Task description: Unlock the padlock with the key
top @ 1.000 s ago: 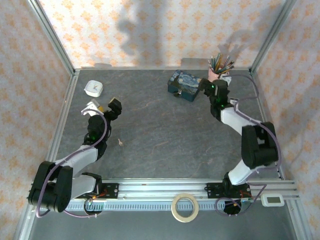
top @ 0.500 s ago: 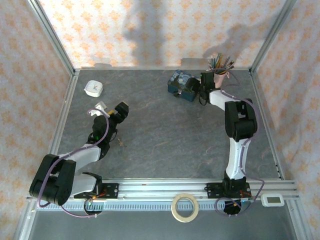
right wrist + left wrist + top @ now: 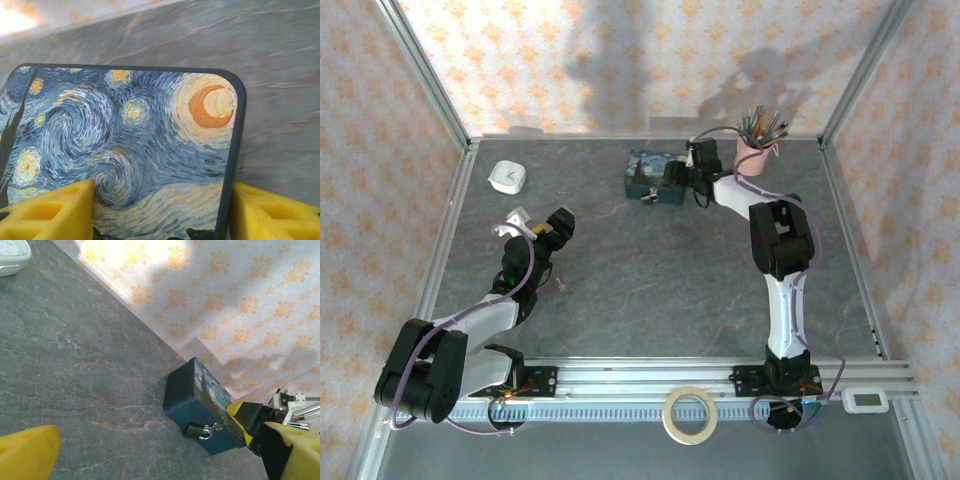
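The small dark padlock (image 3: pixel 202 431) hangs by its silver shackle on the front of the blue starry-night box (image 3: pixel 192 400), which stands at the back of the table (image 3: pixel 650 175). My right gripper (image 3: pixel 682 180) is at the box's right end. In the right wrist view, the gripper (image 3: pixel 160 215) has its right pad (image 3: pixel 272 212) beside the lid's edge. Its left pad (image 3: pixel 50 210) overlaps the lid (image 3: pixel 130 130). I cannot tell whether they press. My left gripper (image 3: pixel 535 223) hovers at the left, open and empty (image 3: pixel 160 460). A tiny pale object, possibly the key (image 3: pixel 564 288), lies near it.
A white timer (image 3: pixel 507 177) sits at the back left. A pink cup of pencils (image 3: pixel 757 150) stands behind the right arm. A tape roll (image 3: pixel 690 415) and a small white device (image 3: pixel 867 400) lie by the near rail. Patterned walls enclose the table.
The right arm reached leftward and the box slid left with it, while its jaws narrowed. The left gripper shifted slightly and stayed open.
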You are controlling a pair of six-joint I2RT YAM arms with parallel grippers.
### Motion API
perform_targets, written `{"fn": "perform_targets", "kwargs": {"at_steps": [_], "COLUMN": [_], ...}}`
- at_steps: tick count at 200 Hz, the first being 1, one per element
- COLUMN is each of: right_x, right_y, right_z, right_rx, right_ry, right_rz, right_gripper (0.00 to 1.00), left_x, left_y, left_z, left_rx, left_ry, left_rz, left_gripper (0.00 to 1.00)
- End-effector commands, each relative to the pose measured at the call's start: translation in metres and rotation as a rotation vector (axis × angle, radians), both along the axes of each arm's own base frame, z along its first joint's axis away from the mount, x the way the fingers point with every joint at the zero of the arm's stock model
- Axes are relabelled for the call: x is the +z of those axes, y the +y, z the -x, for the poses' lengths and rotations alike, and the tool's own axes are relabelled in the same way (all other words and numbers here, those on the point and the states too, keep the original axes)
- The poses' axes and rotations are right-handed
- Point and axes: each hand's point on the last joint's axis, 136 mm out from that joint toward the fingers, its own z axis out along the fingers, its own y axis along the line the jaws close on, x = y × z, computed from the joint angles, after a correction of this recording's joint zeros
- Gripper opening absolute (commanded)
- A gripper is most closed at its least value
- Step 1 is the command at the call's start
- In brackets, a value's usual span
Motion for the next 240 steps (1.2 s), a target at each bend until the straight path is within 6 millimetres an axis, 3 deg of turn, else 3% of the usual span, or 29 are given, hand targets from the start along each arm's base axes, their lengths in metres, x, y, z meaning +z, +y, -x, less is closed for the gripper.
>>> {"fn": "perform_targets", "kwargs": {"at_steps": [1, 30, 55, 73, 102, 118, 137, 171, 201, 219, 240], "right_x": [-0.059, -0.066, -0.056, -0.033, 0.015, 0.035, 0.052, 0.046, 0.027, 0.017, 0.012], "right_y": [0.016, 0.024, 0.028, 0.034, 0.026, 0.015, -0.003, 0.001, 0.044, 0.065, 0.083], "right_z": [0.062, 0.089, 0.093, 0.086, 0.073, 0.082, 0.105, 0.158, 0.202, 0.21, 0.204], "right_rx": [0.193, 0.267, 0.283, 0.262, 0.111, 0.027, -0.052, -0.013, 0.082, 0.072, 0.044], "right_ry": [0.174, 0.192, 0.17, 0.124, 0.037, 0.001, -0.034, 0.016, 0.08, 0.101, 0.08], "right_rz": [0.17, 0.192, 0.154, 0.104, 0.022, -0.01, -0.038, -0.065, -0.082, -0.114, -0.141], "right_gripper": [0.63, 0.63, 0.66, 0.7, 0.86, 0.9, 0.91, 0.89, 0.88, 0.86, 0.85], "left_x": [0.001, -0.001, -0.007, -0.01, -0.011, -0.013, -0.016, -0.017, -0.014, -0.014, -0.015], "left_y": [0.0, -0.014, -0.032, -0.047, -0.075, -0.077, -0.064, -0.043, -0.039, -0.039, -0.041], "left_z": [0.001, -0.004, -0.008, -0.012, -0.02, -0.023, -0.022, -0.023, -0.027, -0.029, -0.029], "left_rx": [0.005, -0.068, -0.144, -0.198, -0.281, -0.27, -0.188, -0.069, -0.035, -0.028, -0.038], "left_ry": [-0.011, -0.006, 0.014, 0.024, 0.047, 0.062, 0.068, 0.073, 0.055, 0.052, 0.059], "left_rz": [0.013, 0.018, 0.017, 0.015, -0.007, -0.003, 0.023, 0.032, 0.063, 0.087, 0.091], "left_gripper": [0.99, 0.99, 0.99, 0.99, 0.98, 0.98, 0.98, 0.99, 0.99, 0.99, 0.99]}}
